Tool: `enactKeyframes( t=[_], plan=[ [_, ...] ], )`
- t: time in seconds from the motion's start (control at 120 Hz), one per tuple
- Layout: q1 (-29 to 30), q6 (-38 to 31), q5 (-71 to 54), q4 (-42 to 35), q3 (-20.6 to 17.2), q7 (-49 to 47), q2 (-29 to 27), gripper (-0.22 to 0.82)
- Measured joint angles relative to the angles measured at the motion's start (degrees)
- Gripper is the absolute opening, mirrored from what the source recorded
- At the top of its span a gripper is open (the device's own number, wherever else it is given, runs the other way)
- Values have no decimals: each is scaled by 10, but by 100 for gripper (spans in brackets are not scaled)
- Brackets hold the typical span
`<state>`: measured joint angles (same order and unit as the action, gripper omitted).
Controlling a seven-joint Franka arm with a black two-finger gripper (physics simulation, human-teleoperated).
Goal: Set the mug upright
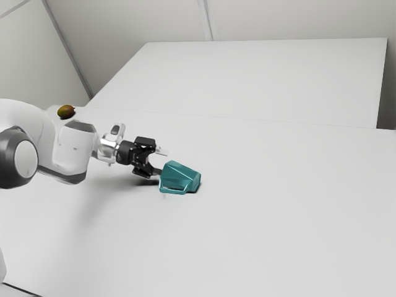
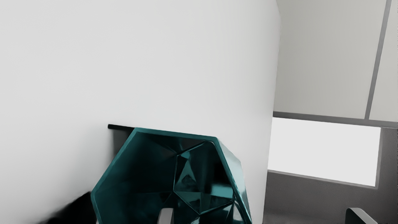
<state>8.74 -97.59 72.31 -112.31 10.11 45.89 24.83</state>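
Although the mug should stand on its base, the teal, faceted, shiny mug (image 1: 179,177) is lying on its side on the smooth white table (image 1: 278,235), so the result which the task wants is not there. Its open mouth is turned to the black two-finger gripper (image 1: 161,161), its base points to the exterior view's right, and its teal angular handle (image 1: 174,193) is on the side near the exterior camera.

The gripper has its two fingers spread wide, and nothing is pinched between them. The lower finger is at the mouth, in front of the hollow in the wrist view; if it is already inside, I cannot tell. The upper finger is higher, apart from the mug.

As I judge it, the approach is well made, because the fingers seem placed to take the upper wall. What is left is the main part: to grip this wall, to turn the mouth upward, to put the base flat on the table, and to release.
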Motion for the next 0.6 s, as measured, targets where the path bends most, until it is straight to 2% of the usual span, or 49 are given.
enactKeyframes(
  t=[0.408, 0.467, 0.6],
  plan=[
    [-13, 0, 5, -1, -15, 11, 7, 59],
    [-16, -2, 6, 0, -15, 11, 8, 51],
    [-19, -7, 7, 0, -18, 8, 7, 17]
  ],
)
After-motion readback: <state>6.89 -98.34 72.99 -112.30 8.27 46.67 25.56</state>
